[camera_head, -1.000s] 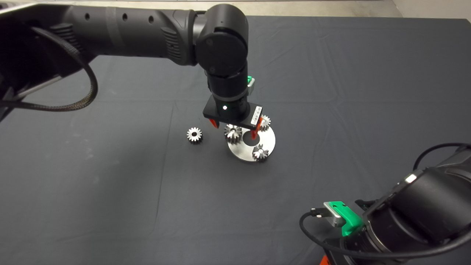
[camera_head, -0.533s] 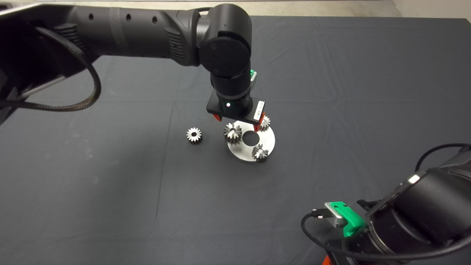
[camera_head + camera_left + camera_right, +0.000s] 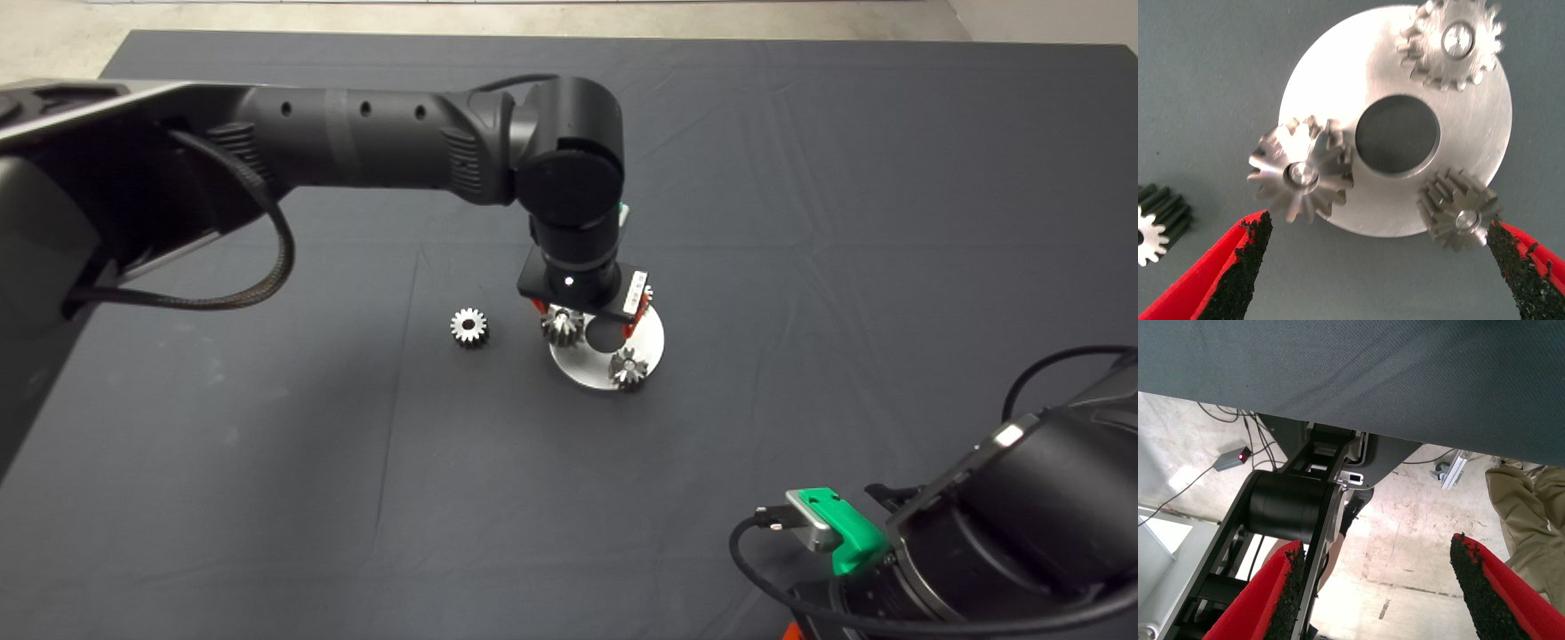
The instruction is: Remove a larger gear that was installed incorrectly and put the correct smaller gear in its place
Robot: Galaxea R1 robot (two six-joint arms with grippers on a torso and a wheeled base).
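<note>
A round silver plate (image 3: 1338, 87) with a centre hole lies on the dark mat. On its pins sit the larger gear (image 3: 1300, 175), star-toothed and overhanging the rim, and two fine-toothed gears (image 3: 1451, 41) (image 3: 1460, 217). In the head view the larger gear (image 3: 563, 324) is on the plate's left side. A loose smaller gear (image 3: 468, 326) lies on the mat left of the plate (image 3: 653, 342), also visible as the smaller gear (image 3: 1155, 223) in the left wrist view. My left gripper (image 3: 1381, 273) hovers open just above the plate, its fingers straddling the larger gear and one fine-toothed gear. The left gripper (image 3: 584, 320) hides part of the plate.
My right gripper (image 3: 1375, 593) waits open at the mat's lower right edge, with only its green mount (image 3: 840, 529) in the head view. Its wrist view shows the mat's edge, the robot's base, cables and a person's trouser leg (image 3: 1531, 513).
The left arm has shifted a little to the right and come down over the plate, now covering more of it. Its fingers stay open. The gears and the right arm have not moved.
</note>
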